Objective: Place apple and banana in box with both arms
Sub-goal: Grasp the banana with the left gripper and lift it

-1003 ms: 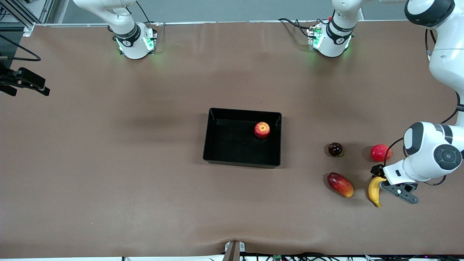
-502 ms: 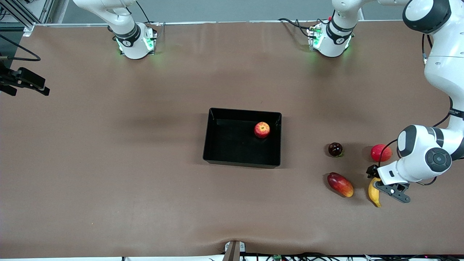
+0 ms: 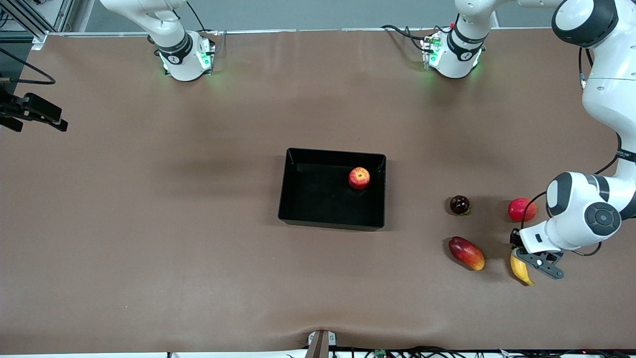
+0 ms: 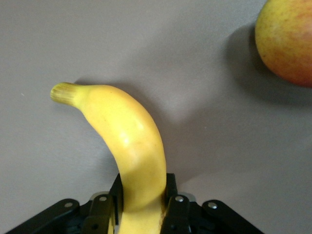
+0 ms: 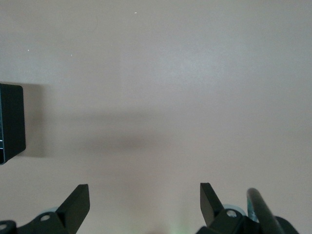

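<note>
In the front view, the apple [image 3: 358,178] sits inside the black box [image 3: 290,199] at the table's middle, close to the wall toward the left arm's end. The banana [image 3: 520,268] is at about four o'clock from the box, near the left arm's end, and the left gripper [image 3: 522,252] is down at its upper end; the mango-like fruit [image 3: 466,253] lies at nine o'clock from the banana, a pinkish-red fruit [image 3: 521,209] at twelve, a dark plum [image 3: 459,204] at ten. In the left wrist view, the left gripper [image 4: 142,207] has its fingers [image 4: 171,192] pressed on both sides of the banana [image 4: 129,146]. In the right wrist view, the right gripper [image 5: 144,202] hangs with fingers [image 5: 77,202] wide apart, holding nothing, over bare table beside the box [image 5: 10,122]; this arm waits.
</note>
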You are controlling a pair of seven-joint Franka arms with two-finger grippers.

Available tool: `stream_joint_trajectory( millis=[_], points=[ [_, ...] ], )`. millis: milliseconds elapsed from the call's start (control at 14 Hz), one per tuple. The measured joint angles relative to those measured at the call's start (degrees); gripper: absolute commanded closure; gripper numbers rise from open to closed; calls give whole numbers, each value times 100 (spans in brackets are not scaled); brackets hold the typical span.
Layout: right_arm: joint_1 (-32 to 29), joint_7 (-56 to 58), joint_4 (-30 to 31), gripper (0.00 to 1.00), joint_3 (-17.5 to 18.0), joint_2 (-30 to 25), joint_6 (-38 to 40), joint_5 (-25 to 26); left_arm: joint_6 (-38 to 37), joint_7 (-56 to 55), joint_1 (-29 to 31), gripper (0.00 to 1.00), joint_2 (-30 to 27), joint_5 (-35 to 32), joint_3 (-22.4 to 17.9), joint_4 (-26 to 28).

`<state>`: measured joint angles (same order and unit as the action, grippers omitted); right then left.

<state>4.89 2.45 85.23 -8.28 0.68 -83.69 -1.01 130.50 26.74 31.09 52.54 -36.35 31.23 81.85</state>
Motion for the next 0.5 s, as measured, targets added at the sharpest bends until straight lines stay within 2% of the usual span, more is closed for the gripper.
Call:
stream_joint_trajectory(
  millis=[143, 287, 502],
  points=[
    [0, 2, 0, 0, 0, 0, 0, 0, 21, 607, 110, 100, -37, 1, 141, -98],
    [0, 3, 0, 0, 0, 0, 1, 0, 23, 1231, 303, 100, -107, 5, 519, -241],
    [0, 5, 0, 0, 0, 0, 2, 0, -247, 1375, 451, 100, -444, 203, 1040, -348]
  ],
)
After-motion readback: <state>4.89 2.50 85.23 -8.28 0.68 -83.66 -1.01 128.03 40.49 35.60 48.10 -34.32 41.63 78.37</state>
